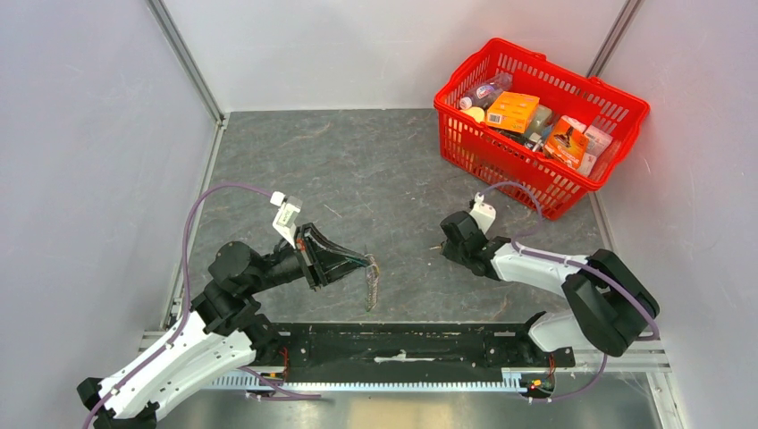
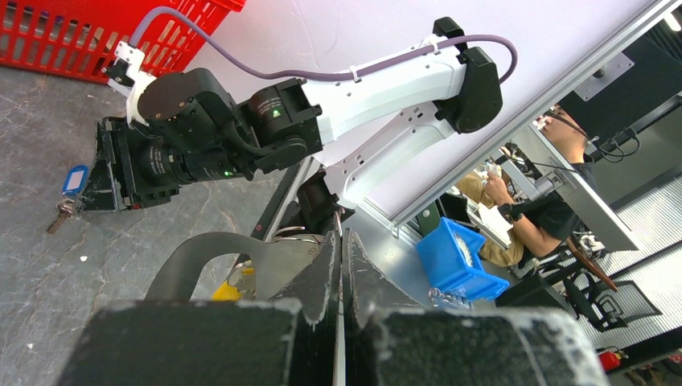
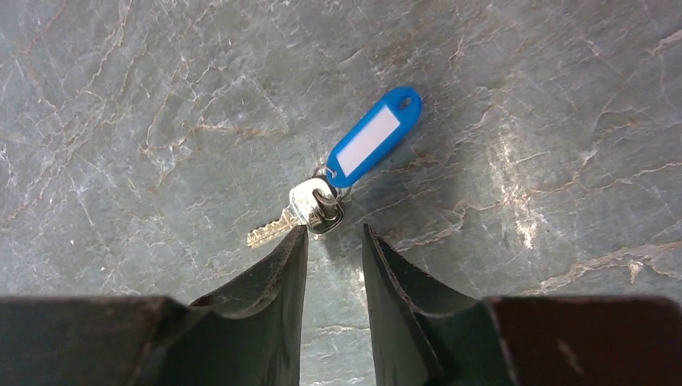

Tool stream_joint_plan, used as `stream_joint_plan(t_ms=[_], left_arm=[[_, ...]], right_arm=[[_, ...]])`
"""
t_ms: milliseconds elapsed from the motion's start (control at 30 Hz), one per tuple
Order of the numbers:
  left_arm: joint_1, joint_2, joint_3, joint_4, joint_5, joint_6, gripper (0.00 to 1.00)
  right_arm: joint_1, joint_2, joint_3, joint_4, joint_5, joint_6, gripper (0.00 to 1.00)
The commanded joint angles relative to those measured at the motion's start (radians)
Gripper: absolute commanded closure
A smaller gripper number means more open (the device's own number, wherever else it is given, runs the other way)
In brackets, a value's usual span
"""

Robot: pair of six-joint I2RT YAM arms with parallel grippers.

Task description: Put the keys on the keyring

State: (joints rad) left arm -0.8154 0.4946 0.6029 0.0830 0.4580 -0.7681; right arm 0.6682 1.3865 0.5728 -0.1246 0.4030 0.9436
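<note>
A silver key (image 3: 296,211) with a blue plastic tag (image 3: 374,137) lies flat on the grey stone table. My right gripper (image 3: 334,233) is open just above it, its left fingertip touching the key's head. In the top view the right gripper (image 1: 442,246) points left at the key. My left gripper (image 1: 361,261) is shut on the keyring (image 1: 371,284), which hangs down from it. In the left wrist view the fingers (image 2: 322,273) pinch the thin metal ring, with the grey strap loop (image 2: 201,251) and a yellow tag (image 2: 227,290) beside them. The blue tag (image 2: 74,178) shows there too.
A red basket (image 1: 465,147) full of boxes and bottles stands at the back right; it also shows in the left wrist view (image 2: 64,40). A black rail (image 1: 402,344) runs along the near edge between the arm bases. White walls enclose the table.
</note>
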Motion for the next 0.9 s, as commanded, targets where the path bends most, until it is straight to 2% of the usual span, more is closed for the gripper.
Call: stream_joint_plan(t_ms=[0,400,867], left_arm=[[-0.001,-0.006,0.012,0.029,0.031,0.036,0.98],[-0.001,0.009,0.019,0.029,0.036,0.038,0.98],[-0.001,0.01,0.017,0.029,0.039,0.035,0.98]], right_arm=[[-0.008,0.015,-0.02,0.066,0.068,0.029,0.62],[-0.012,0.052,-0.013,0.091,0.095,0.032,0.65],[-0.012,0.056,-0.008,0.102,0.105,0.021,0.84]])
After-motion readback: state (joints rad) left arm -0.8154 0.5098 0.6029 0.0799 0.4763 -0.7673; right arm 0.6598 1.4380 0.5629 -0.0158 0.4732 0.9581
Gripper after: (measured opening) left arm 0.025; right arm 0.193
